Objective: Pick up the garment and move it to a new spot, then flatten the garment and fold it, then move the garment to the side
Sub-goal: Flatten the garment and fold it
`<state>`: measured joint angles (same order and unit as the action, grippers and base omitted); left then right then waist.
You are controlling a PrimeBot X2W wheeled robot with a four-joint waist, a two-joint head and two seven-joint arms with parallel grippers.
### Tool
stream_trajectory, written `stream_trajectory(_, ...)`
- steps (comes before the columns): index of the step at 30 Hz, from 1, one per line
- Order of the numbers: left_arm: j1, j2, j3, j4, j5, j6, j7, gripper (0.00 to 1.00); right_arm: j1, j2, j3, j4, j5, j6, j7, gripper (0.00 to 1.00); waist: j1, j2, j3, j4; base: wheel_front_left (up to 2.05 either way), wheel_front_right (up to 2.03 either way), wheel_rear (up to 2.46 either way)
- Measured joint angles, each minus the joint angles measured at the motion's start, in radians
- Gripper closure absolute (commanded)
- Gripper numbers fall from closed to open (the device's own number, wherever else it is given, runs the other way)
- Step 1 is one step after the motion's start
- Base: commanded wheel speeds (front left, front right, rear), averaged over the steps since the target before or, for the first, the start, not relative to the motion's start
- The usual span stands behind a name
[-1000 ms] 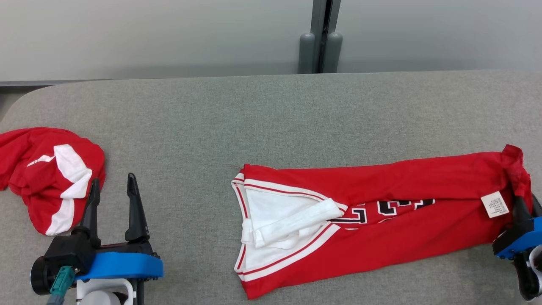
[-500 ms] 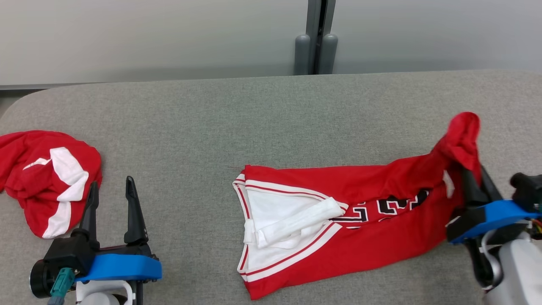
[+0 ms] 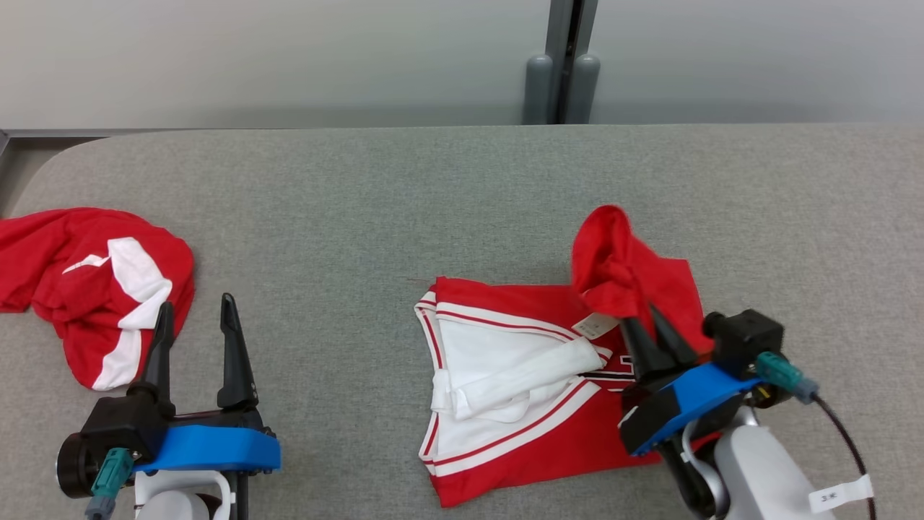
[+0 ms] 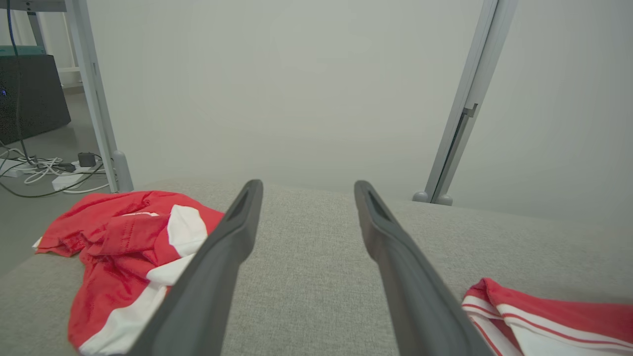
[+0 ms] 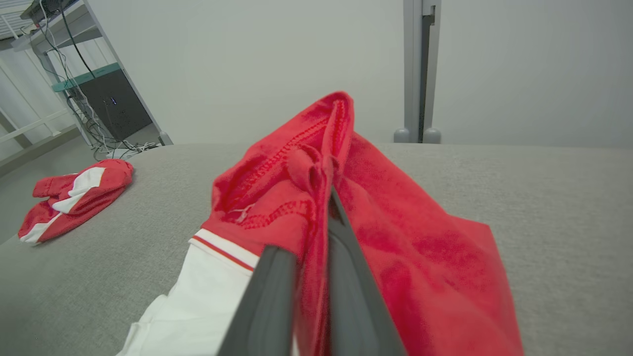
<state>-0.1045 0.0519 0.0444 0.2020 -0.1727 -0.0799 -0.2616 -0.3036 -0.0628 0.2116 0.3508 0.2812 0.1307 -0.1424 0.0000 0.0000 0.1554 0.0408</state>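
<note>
Evidently the folding is under way: the red basketball jersey [image 3: 505, 361] lies on the grey desk [image 3: 361, 202], right of centre and toward the near edge. Its white-trimmed neck end is flat and points left. The right pincer [image 3: 638, 315] is clamped on the bunched hem end and holds it up over the jersey's right half, with a small white label [image 3: 595, 326] showing just beside the fingers. I'd judge the move to a new spot and the flattening done, and this crosswise fold about halfway. Laying the hem down, smoothing it and shifting the bundle aside are left. The left pincer [image 3: 196, 303] stands spread wide and empty at the near left, just beside a second, crumpled red-and-white garment [image 3: 94, 289]. No container figures here; both garments lie straight on the desk.
</note>
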Motion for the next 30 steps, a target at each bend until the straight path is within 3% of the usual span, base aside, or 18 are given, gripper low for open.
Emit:
stream_trajectory(9, -0.012, 0.000, -0.026, 0.015, -0.005, 0.003, 0.000, 0.00, -0.023, 0.012, 0.163, 0.062, 0.087, 0.000, -0.034, 1.00, 0.0000, 0.0000, 0.003, 0.037, 0.00, 0.00, 0.00)
stream_trajectory(18, -0.021, 0.000, -0.040, 0.022, -0.020, 0.009, 0.000, 0.00, -0.062, 0.013, 0.256, 0.141, 0.149, 0.000, -0.069, 1.00, 0.0000, 0.0000, 0.013, 0.062, 0.00, 0.00, 0.00)
stream_trajectory(19, -0.022, 0.000, -0.041, 0.022, -0.020, 0.009, 0.000, 0.00, -0.066, 0.012, 0.266, 0.153, 0.148, 0.000, -0.070, 0.54, 0.0000, 0.0000, 0.014, 0.063, 0.00, 0.00, 0.00)
stream_trajectory(20, -0.022, 0.000, -0.042, 0.023, -0.021, 0.010, 0.000, 0.00, -0.068, 0.012, 0.273, 0.161, 0.149, 0.000, -0.071, 0.00, 0.0000, 0.0000, 0.016, 0.063, 0.00, 0.00, 0.00)
stream_trajectory(30, -0.023, -0.001, -0.038, 0.037, -0.028, 0.017, 0.000, 0.00, -0.085, 0.013, 0.323, 0.146, 0.130, 0.000, -0.093, 0.00, 0.0000, 0.0000, 0.003, 0.030, 0.00, 0.00, 0.00)
